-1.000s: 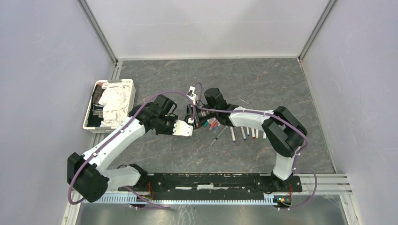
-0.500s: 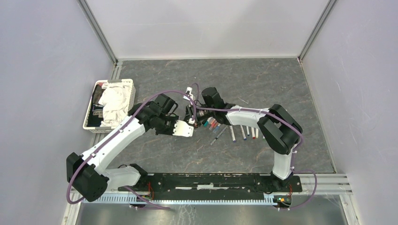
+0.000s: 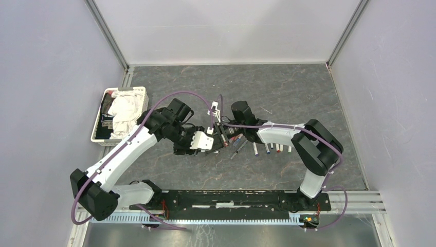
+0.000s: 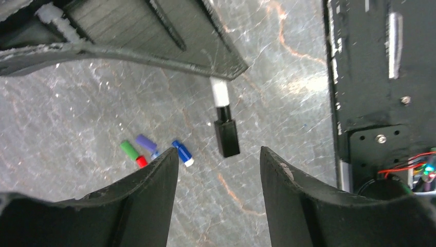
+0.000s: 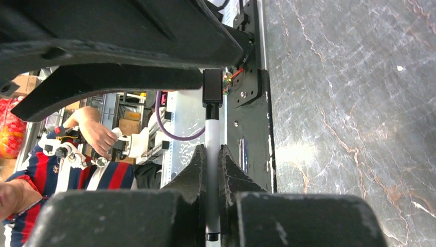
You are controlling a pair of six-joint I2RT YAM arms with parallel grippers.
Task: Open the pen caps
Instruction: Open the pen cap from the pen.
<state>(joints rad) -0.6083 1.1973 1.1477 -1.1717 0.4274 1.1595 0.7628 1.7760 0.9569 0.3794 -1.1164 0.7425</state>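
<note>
Nearest, the left claw (image 4: 218,159) has its dark curved jaws well apart and holds nothing; it sits just short of the black cap (image 4: 226,136), probably to take it for a pull. The right claw (image 5: 212,154) is clamped tight on the smooth white barrel of that pen (image 5: 212,128), bracing it above the veined grey counter (image 3: 288,92). Below lie loose caps (image 4: 146,142), glossy little plastic tubes. To the right more pens (image 3: 267,146) lie in a row, and far left a white slotted basket (image 3: 98,116) holds crumpled cloth.
</note>
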